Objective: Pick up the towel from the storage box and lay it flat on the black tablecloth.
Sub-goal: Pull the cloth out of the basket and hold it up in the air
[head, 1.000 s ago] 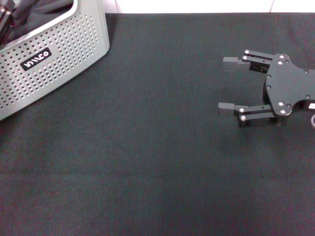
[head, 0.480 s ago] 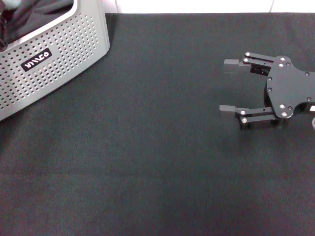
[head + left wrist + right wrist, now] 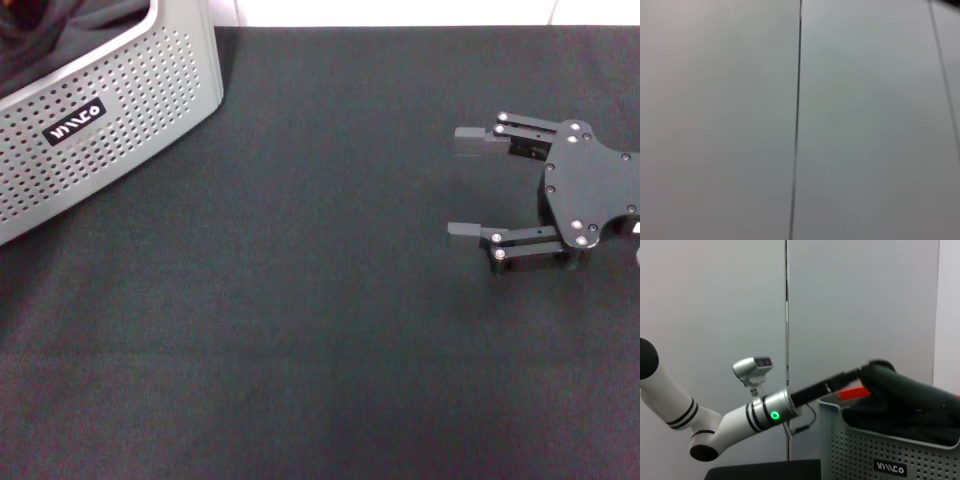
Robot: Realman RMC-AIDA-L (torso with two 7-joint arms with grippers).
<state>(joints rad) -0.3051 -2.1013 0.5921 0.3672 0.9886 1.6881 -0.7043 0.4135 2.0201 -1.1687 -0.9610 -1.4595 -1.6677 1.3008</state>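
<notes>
The light grey perforated storage box (image 3: 120, 100) stands at the far left corner of the black tablecloth (image 3: 300, 300); folded black fabric (image 3: 90, 12) fills its top. Whether the towel is this black fabric is not clear. In the right wrist view a small orange-red strip (image 3: 854, 393) shows just above the storage box (image 3: 880, 460) rim, and I cannot tell what it is. My left arm (image 3: 765, 412) reaches over the box, its end a dark shape (image 3: 880, 372) above the black fabric. My right gripper (image 3: 462, 182) is held open well above the cloth at the right, holding nothing.
A pale wall with a vertical seam (image 3: 797, 120) fills the left wrist view. The tablecloth's far edge (image 3: 400, 28) meets a white surface behind. A white camera unit (image 3: 752, 367) sits on the left arm.
The right gripper has drifted slightly right and toward me, still open. The dark piece of the left arm at the head view's top left corner has moved out of sight.
</notes>
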